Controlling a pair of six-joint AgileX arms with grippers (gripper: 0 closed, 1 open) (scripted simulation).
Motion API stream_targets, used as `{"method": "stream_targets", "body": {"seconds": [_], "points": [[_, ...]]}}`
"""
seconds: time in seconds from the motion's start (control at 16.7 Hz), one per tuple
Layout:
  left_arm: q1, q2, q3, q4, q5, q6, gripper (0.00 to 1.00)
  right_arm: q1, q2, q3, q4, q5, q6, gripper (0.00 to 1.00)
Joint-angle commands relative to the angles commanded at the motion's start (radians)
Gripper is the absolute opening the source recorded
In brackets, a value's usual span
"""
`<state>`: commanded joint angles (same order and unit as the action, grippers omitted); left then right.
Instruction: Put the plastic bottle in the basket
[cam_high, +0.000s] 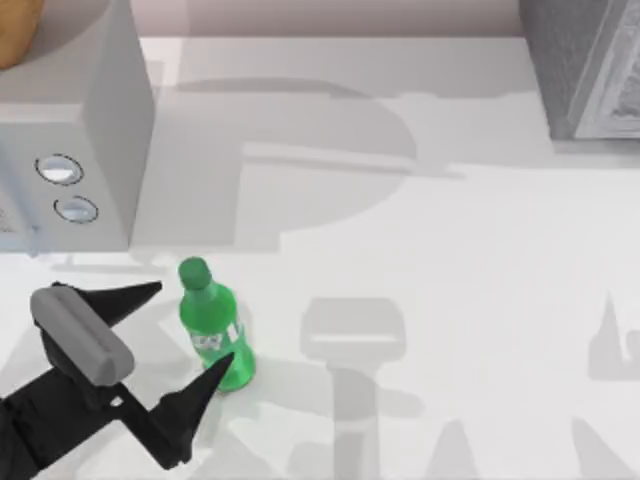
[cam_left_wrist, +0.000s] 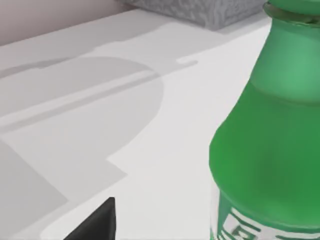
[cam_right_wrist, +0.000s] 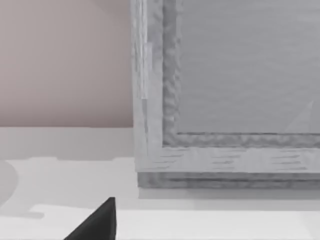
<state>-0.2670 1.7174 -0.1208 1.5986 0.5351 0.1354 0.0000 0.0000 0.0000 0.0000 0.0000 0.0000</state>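
White table (cam_high: 450, 260) fills the scene, with a grey appliance with two round knobs (cam_high: 75, 140) at the top view's far left and a grey boxy unit (cam_high: 585, 65) at its far right. The plastic bottle (cam_high: 212, 325) stands upright on the table near the front left, not yet lifted. My left pincer (cam_high: 190, 325) is spread wide, one finger on either side of the bottle and neither visibly pressing it. The grasp, the lift and the carry all appear to remain. No basket can be made out with certainty. My right arm is parked facing the grey boxy unit; I cannot tell its pincer's state.
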Motion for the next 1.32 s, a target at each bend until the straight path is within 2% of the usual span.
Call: {"method": "stream_targets", "body": {"seconds": [0.3,0.36,0.54,1.32], "points": [[-0.003,0.018,-0.001,0.018,0.006,0.002,1.00,0.000,0.000,0.000,0.000,0.000,0.000,1.00],[-0.015,0.033,0.070,0.014,0.004,0.001,1.00,0.000,0.000,0.000,0.000,0.000,0.000,1.00],[-0.023,0.056,0.068,0.003,-0.009,-0.005,1.00,0.000,0.000,0.000,0.000,0.000,0.000,1.00],[-0.190,0.225,0.235,0.012,-0.173,-0.045,1.00,0.000,0.000,0.000,0.000,0.000,0.000,1.00]]}}
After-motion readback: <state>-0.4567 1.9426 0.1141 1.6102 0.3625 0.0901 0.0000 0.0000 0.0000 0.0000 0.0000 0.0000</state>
